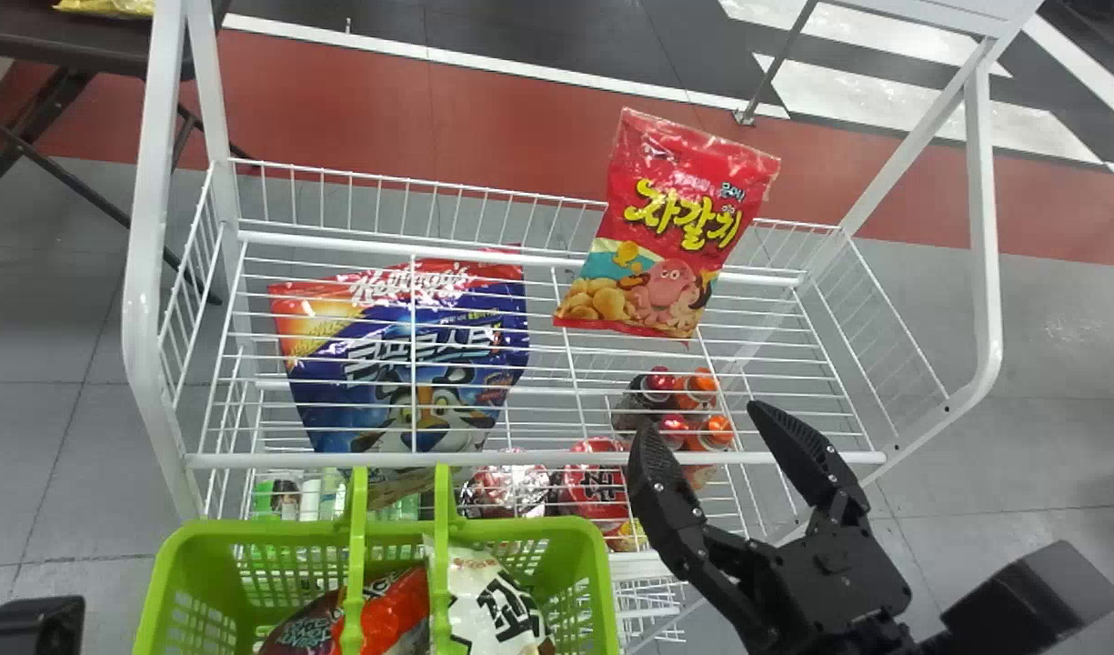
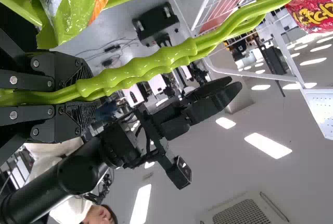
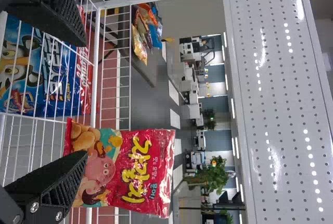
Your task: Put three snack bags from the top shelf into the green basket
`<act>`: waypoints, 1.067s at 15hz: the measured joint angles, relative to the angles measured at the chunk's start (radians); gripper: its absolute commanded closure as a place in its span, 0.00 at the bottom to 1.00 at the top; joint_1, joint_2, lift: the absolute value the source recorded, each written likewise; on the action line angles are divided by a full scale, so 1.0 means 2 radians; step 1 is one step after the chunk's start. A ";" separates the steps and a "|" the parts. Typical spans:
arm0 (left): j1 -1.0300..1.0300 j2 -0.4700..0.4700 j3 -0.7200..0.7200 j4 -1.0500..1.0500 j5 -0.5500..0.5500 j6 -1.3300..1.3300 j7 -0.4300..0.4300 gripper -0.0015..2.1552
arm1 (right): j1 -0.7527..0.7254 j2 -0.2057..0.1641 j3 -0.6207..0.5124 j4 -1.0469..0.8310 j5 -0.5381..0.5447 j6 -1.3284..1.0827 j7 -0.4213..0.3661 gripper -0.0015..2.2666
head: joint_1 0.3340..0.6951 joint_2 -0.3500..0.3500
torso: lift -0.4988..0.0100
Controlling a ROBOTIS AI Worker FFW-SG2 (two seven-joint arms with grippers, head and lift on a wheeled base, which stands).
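Observation:
My right gripper (image 1: 702,421) stands open in front of the top shelf (image 1: 538,459). A red snack bag (image 1: 679,218) leans upright at the shelf's back rail, beyond the fingers. In the right wrist view, one finger of the right gripper (image 3: 85,98) overlaps the lower part of the snack bag (image 3: 135,174), with nothing gripped. The green basket (image 1: 602,582) holds a red-orange bag (image 1: 395,609) and a white bag (image 1: 488,600). Part of my left gripper's mount (image 1: 34,628) shows at bottom left; in the left wrist view, the left gripper (image 2: 78,96) is shut on the basket's handles (image 2: 151,65).
A blue cereal bag (image 1: 411,364) lies behind the shelf wires, left of the snack bag. Bottles (image 1: 693,409) and red packages (image 1: 597,482) stand lower in the rack. White posts (image 1: 143,273) frame both sides. A dark table (image 1: 75,41) stands behind at left.

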 measured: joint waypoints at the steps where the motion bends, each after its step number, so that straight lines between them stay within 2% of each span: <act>1: 0.001 0.000 0.000 -0.001 0.000 0.000 0.000 0.67 | 0.000 0.000 0.000 0.000 0.000 0.000 -0.001 0.03 | 1.00 0.00 | 0.89; 16: 0.002 0.002 0.001 -0.005 0.000 0.002 0.001 0.67 | 0.002 -0.002 -0.002 -0.002 0.000 -0.009 -0.007 0.03 | 1.00 0.00 | 0.89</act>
